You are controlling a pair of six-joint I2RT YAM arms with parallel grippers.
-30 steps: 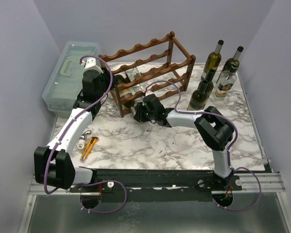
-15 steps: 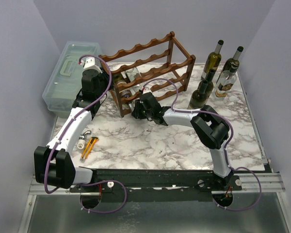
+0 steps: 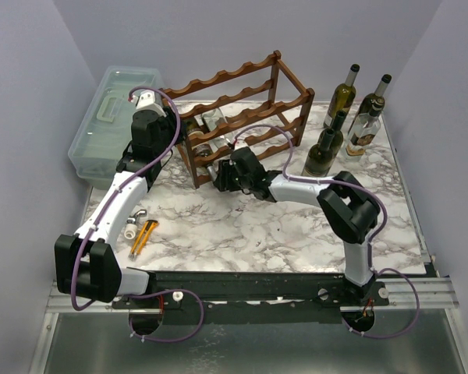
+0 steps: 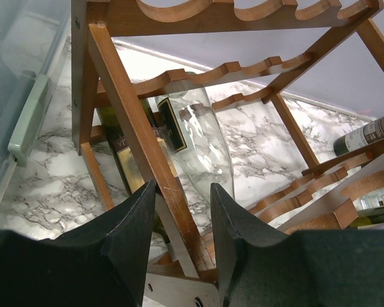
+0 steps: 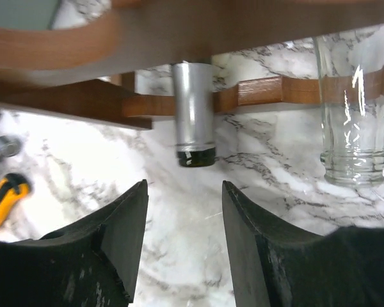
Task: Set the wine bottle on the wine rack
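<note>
The dark wooden wine rack (image 3: 242,109) stands at the back of the marble table. A dark wine bottle (image 5: 193,128) lies on its lowest tier, its silver-capped neck poking out toward the front; its gold-labelled body (image 4: 125,160) shows in the left wrist view. My right gripper (image 5: 184,185) is open just short of that neck, with only marble between the fingers; from above it (image 3: 217,178) sits at the rack's front left. My left gripper (image 4: 182,187) straddles the rack's corner post (image 4: 147,147), with a gap at the right finger.
A clear empty bottle (image 5: 352,128) lies on the rack beside the dark one. Several bottles stand at the right, the nearest one (image 3: 325,148) close to my right arm. A pale green plastic box (image 3: 109,117) sits left of the rack. An orange-handled tool (image 3: 144,236) lies near the front left.
My right gripper opened wider just short of the bottle's neck. The left gripper's jaws have loosened round the rack's post.
</note>
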